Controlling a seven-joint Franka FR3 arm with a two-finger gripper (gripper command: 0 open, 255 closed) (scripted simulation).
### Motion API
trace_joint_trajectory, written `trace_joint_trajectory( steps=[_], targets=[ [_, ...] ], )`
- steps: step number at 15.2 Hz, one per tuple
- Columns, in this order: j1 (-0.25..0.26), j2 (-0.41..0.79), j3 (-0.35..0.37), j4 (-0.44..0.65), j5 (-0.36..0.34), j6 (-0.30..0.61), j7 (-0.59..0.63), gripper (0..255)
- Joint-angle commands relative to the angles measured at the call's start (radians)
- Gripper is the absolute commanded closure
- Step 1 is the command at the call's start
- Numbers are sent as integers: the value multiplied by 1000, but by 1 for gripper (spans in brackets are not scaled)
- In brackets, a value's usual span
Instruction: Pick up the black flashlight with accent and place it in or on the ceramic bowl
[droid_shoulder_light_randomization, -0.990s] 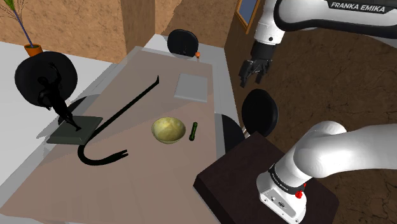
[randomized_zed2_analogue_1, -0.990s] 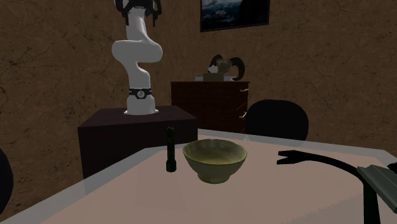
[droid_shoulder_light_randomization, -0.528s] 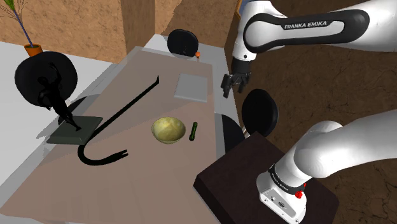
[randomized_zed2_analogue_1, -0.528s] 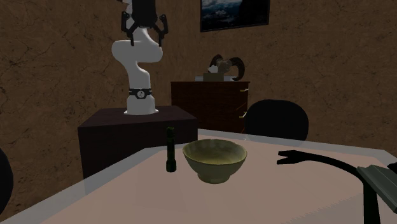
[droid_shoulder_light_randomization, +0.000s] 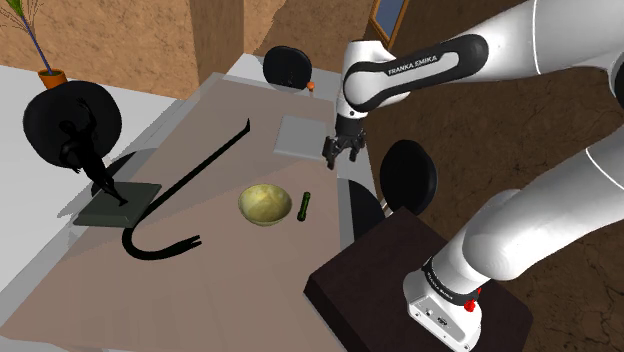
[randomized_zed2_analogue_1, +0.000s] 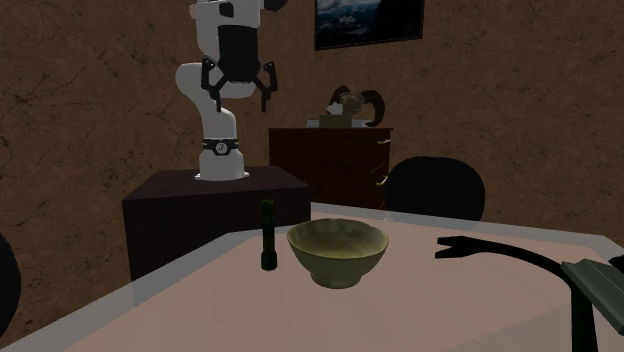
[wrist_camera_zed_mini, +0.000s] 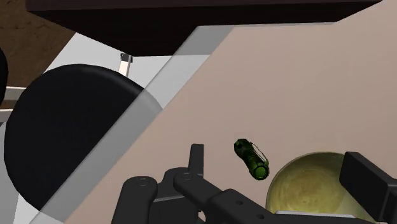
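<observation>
On the worktop (droid_shoulder_light_randomization: 215, 255) the flashlight (droid_shoulder_light_randomization: 304, 206) (randomized_zed2_analogue_1: 267, 236) (wrist_camera_zed_mini: 251, 160) stands upright just beside the bowl (droid_shoulder_light_randomization: 265, 204) (randomized_zed2_analogue_1: 338, 262) (wrist_camera_zed_mini: 305, 191), on the side of the bowl that faces the stand (droid_shoulder_light_randomization: 420, 290). The two do not touch. It looks black in the second exterior view and dark green in the wrist view. The bowl is pale yellow-green, stands upright, and holds nothing. The gripper (droid_shoulder_light_randomization: 340, 155) (randomized_zed2_analogue_1: 238, 100) (wrist_camera_zed_mini: 277, 156) hangs in the air above the worktop, well apart from the flashlight, and its fingers (randomized_zed2_analogue_1: 210, 88) are spread wide with nothing between them that they touch. In the wrist view the flashlight shows between the two fingers, but far under them. A grey flat pad (droid_shoulder_light_randomization: 301, 136) lies on the worktop near the gripper in the shoulder view. A long black curved bar (droid_shoulder_light_randomization: 190, 175) and a dark statue (droid_shoulder_light_randomization: 95, 170) on a base are on the far side of the bowl.
</observation>
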Motion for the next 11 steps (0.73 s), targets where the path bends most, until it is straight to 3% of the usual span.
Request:
trace_joint_trajectory(
  steps=[1, 11],
  targets=[
    [5, 86, 6, 22, 3, 56, 3, 0],
    [26, 490, 23, 200, 3, 238, 14, 0]
  ],
)
